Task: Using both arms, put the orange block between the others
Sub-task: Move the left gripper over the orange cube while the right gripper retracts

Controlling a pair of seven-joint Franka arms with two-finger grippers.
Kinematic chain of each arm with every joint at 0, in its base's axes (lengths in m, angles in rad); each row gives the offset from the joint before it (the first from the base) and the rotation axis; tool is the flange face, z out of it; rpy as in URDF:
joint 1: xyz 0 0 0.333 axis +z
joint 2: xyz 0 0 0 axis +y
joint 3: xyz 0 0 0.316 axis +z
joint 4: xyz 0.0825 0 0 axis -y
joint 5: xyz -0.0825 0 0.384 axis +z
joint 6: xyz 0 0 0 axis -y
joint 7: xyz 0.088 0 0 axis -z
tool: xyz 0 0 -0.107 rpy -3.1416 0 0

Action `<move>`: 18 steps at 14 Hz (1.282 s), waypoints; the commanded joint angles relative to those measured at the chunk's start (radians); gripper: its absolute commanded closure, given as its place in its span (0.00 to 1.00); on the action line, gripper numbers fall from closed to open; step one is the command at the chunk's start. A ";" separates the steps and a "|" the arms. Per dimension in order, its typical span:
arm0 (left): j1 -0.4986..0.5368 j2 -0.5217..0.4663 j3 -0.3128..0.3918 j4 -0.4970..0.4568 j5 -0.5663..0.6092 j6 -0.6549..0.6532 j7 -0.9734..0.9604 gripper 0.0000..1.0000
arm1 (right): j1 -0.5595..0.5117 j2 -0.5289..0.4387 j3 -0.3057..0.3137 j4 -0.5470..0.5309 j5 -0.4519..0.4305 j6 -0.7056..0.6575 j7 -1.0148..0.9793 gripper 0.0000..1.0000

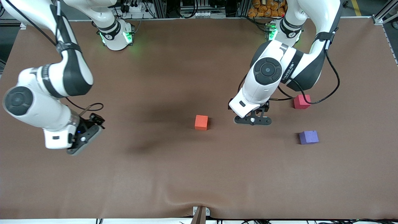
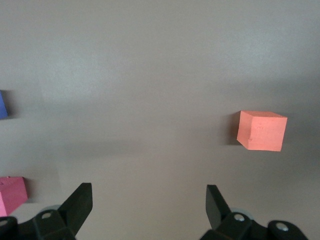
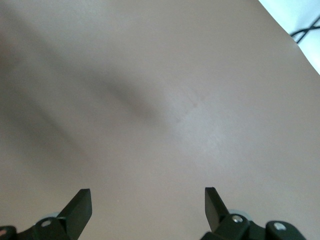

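Note:
The orange block [image 1: 201, 122] [image 2: 261, 130] lies on the brown table near its middle. The pinkish-red cube [image 1: 302, 101] [image 2: 12, 194] sits toward the left arm's end, and the blue-purple cube [image 1: 308, 137] [image 2: 2, 105] is nearer the front camera than it. My left gripper [image 1: 252, 120] [image 2: 149, 197] hovers open and empty over bare table between the orange block and the pinkish-red cube. My right gripper [image 1: 84, 141] [image 3: 148, 200] hangs open and empty over bare table at the right arm's end.
The brown mat [image 1: 174, 174] has a wrinkle at its edge nearest the front camera, by a small bracket [image 1: 200, 213]. A black cable [image 1: 329, 90] loops from the left arm close to the pinkish-red cube. The table's edge [image 3: 300, 35] shows in the right wrist view.

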 commanded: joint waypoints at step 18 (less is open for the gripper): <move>-0.109 0.109 0.002 0.061 0.012 0.087 -0.138 0.00 | -0.018 -0.384 -0.177 -0.003 0.101 -0.433 0.607 0.00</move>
